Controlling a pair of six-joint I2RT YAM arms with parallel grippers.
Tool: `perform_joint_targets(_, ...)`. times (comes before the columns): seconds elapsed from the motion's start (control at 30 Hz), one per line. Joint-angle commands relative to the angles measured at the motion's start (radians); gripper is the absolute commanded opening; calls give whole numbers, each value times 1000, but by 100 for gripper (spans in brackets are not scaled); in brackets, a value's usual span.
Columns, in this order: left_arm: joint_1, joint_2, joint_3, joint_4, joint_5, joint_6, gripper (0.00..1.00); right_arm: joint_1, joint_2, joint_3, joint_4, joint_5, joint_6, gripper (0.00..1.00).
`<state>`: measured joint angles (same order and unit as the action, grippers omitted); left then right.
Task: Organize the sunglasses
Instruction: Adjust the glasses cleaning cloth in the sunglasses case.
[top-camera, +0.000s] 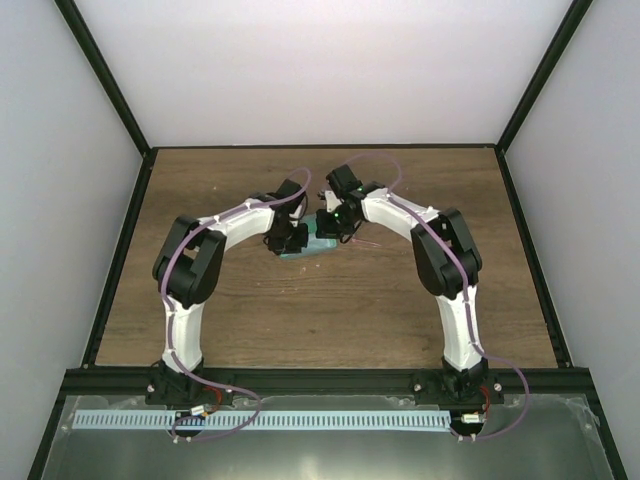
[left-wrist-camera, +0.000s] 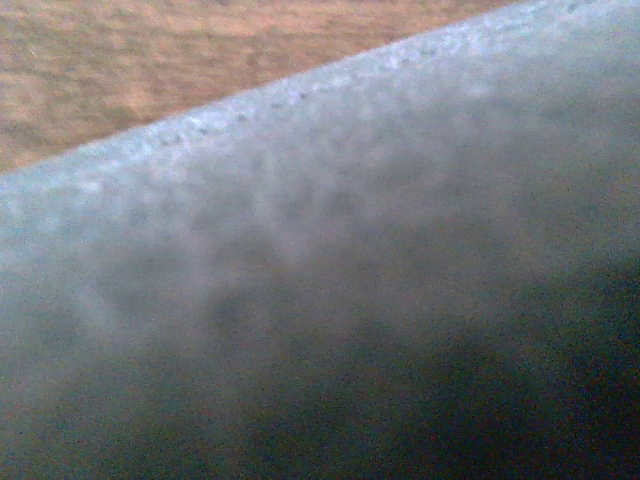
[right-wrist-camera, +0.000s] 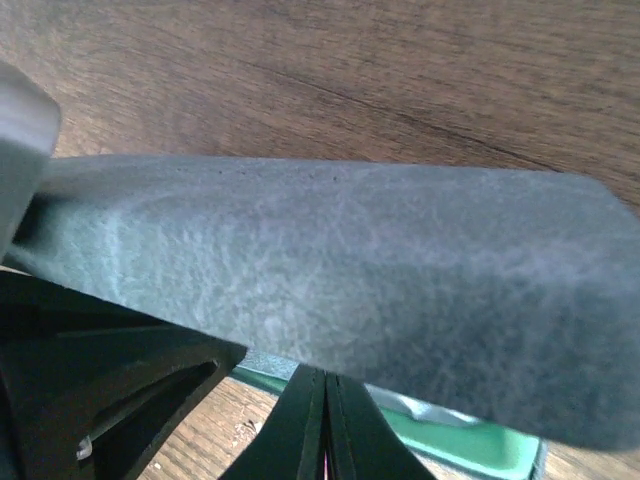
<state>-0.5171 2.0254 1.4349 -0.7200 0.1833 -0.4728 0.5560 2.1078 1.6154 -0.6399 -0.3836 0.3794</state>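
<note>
Both closed: left tool (top-camera: 292, 240), right tool (right-wrist-camera: 325, 400); sunglasses (top-camera: 367, 243) thin, pinkish-red arm showing.

The wooden table (top-camera: 300, 320) bears a teal case (top-camera: 318, 248), with pinkish sunglasses (top-camera: 368, 243) just beside it.

Top external: high behind arm bases, angled down at table (top-camera: 300, 320). Wrist views: nearly against teal case (right-wrist-camera: 350, 290), just ahead of left gripper (top-camera: 295, 238) and right gripper (top-camera: 328, 224). Overlap in all three: teal case.

1 case (top-camera: 318, 243), prob. 1 sunglasses (top-camera: 366, 243)
</note>
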Motion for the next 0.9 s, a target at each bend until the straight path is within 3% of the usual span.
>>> perform_joint_targets(0.0, 3, 25, 30, -1, -51, 14, 4, 7, 41, 11, 23, -47, 14, 1)
perform_joint_targets(0.57, 22, -24, -45, -13, -149, 43, 4, -6, 60, -3, -28, 160, 19, 1)
perform_joint_targets(0.87, 20, -67, -32, -5, -115, 41, 6, -4, -4, -15, -3, 110, 18, 1)
